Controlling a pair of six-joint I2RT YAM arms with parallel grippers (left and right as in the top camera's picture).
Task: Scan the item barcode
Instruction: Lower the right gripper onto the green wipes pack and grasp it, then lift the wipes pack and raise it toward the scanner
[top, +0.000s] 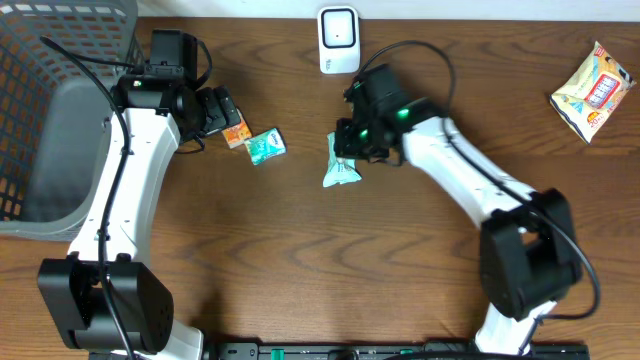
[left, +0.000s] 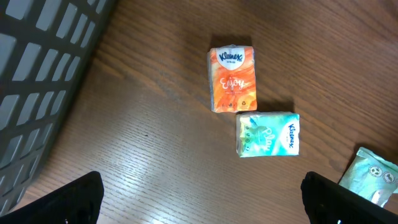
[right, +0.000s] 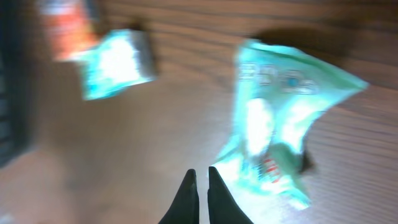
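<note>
A crumpled mint-green packet (top: 340, 166) lies on the wooden table (top: 400, 270) near the middle. My right gripper (top: 347, 143) hovers over its upper end. In the blurred right wrist view the gripper (right: 200, 173) is shut, its tips nearly touching, and the packet (right: 280, 118) sits just right of them; nothing shows between the fingers. An orange tissue pack (left: 232, 78) and a teal tissue pack (left: 268, 134) lie side by side. My left gripper (left: 200, 205) is open just short of them, holding nothing. A white scanner (top: 338, 40) stands at the table's far edge.
A grey mesh basket (top: 50, 110) fills the far left corner beside the left arm. A yellow snack bag (top: 592, 90) lies at the far right. The mint packet's corner (left: 373, 177) shows at the right edge of the left wrist view.
</note>
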